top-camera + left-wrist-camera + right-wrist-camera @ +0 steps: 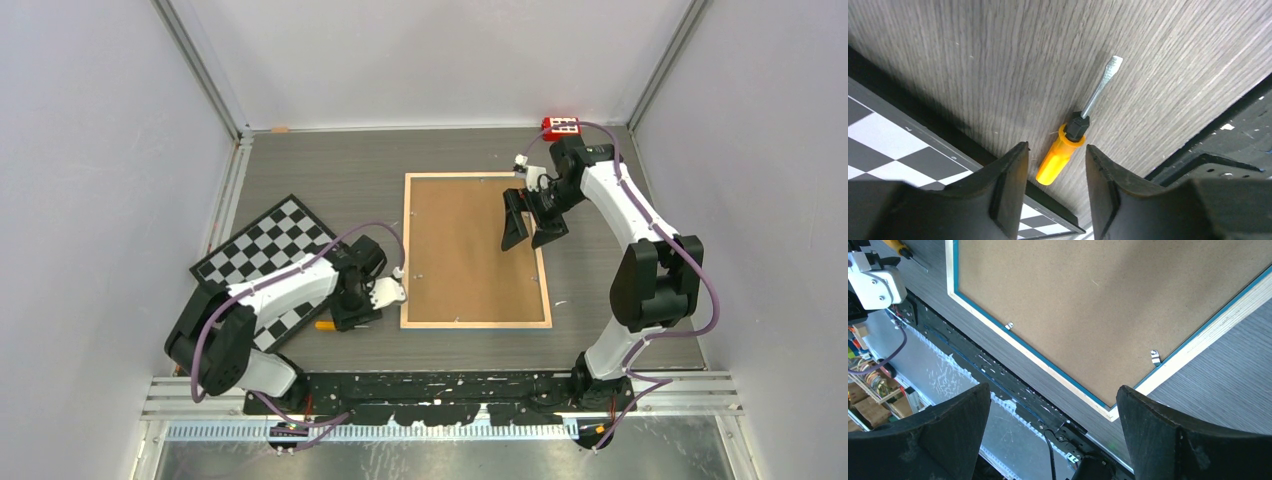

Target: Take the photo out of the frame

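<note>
The frame [460, 250] lies face down at the table's middle, brown fibreboard back up, light wood edge around it. In the right wrist view its back [1108, 295] shows a blue inner border and small metal clips [1155, 357]. The photo is hidden under the backing. My right gripper [530, 232] is open and empty, held above the frame's right side. My left gripper [352, 318] is open, low over the table left of the frame. An orange-handled screwdriver [1068, 145] lies on the table between and just beyond its fingers [1013, 185], not gripped.
A black-and-white chequered board [270, 250] lies left of the frame, partly under the left arm; its edge shows in the left wrist view [893, 145]. A red block [562, 126] sits at the back right. The black base rail [450, 390] runs along the near edge.
</note>
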`<state>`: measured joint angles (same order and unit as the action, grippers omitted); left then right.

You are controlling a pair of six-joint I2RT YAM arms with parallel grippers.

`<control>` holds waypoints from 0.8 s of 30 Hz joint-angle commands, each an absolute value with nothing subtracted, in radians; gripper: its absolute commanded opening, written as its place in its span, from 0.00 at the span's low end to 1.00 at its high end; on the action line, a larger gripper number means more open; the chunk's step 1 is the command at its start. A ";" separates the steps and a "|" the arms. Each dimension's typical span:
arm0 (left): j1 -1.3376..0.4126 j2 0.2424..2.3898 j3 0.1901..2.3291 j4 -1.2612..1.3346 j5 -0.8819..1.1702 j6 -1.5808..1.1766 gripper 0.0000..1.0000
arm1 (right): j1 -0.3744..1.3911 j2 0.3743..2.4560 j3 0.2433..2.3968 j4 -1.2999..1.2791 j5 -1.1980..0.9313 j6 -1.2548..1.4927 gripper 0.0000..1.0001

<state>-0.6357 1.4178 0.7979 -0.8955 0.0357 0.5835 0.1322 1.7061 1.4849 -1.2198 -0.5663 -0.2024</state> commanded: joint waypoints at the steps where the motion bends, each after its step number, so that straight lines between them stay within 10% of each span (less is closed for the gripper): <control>1: -0.637 1.357 0.746 -0.845 0.011 0.665 0.51 | 0.138 1.679 1.501 -1.214 -0.578 -0.191 0.99; 9: -0.611 1.319 0.636 -0.797 -0.039 0.803 0.58 | 0.139 1.670 1.487 -1.211 -0.586 -0.188 0.99; 20: -0.560 1.243 0.814 -0.896 0.256 0.704 0.03 | 0.207 1.591 1.394 -1.102 -0.682 -0.141 0.94; 24: -0.560 1.243 0.899 -0.938 0.353 0.629 0.00 | 0.220 1.538 1.348 -1.032 -0.784 -0.076 0.89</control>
